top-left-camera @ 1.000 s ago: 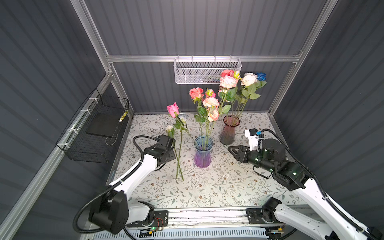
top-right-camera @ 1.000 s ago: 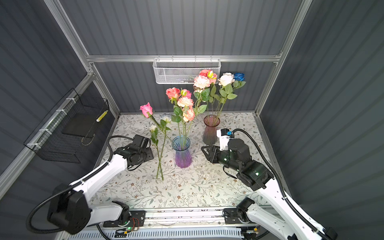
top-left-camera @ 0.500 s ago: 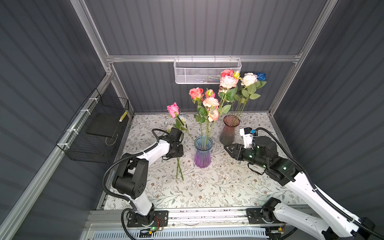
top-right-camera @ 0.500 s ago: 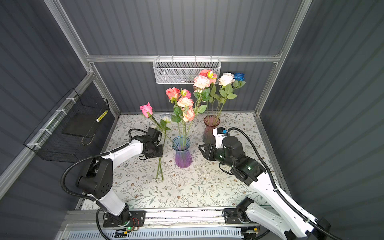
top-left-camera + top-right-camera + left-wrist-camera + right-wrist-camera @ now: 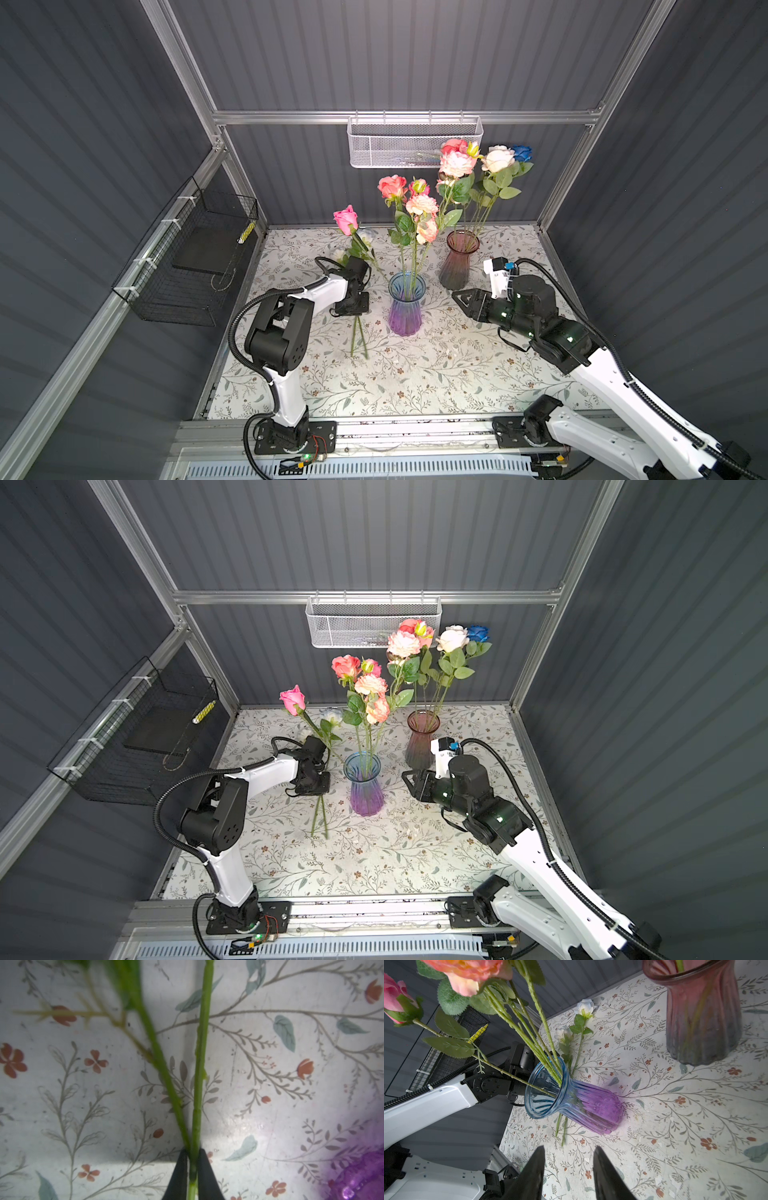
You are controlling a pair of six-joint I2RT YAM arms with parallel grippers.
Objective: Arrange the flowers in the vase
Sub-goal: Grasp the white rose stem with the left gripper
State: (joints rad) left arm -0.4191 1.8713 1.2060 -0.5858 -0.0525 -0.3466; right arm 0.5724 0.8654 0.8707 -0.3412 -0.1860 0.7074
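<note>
Catch: left pincer [image 5: 193, 1152] pinches a white rose stem [image 5: 199, 1076].
Mid-stem hold suits lifting into the blue vase [image 5: 405, 307]; right pincer [image 5: 569, 1151] spread, empty.

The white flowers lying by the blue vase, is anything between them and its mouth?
Yes. The pink rose leans out of the blue vase with its stem slanting over the white flowers, which are pinched at the stem by the left gripper.

The left gripper [image 5: 192, 1150], open and short of the lying flowers [image 5: 583, 1009] a second ago, now sits over them, clamped on a green stem [image 5: 202, 1043] beside the vase [image 5: 405, 307], while the right gripper [image 5: 569, 1148] is slightly nearer it.
</note>
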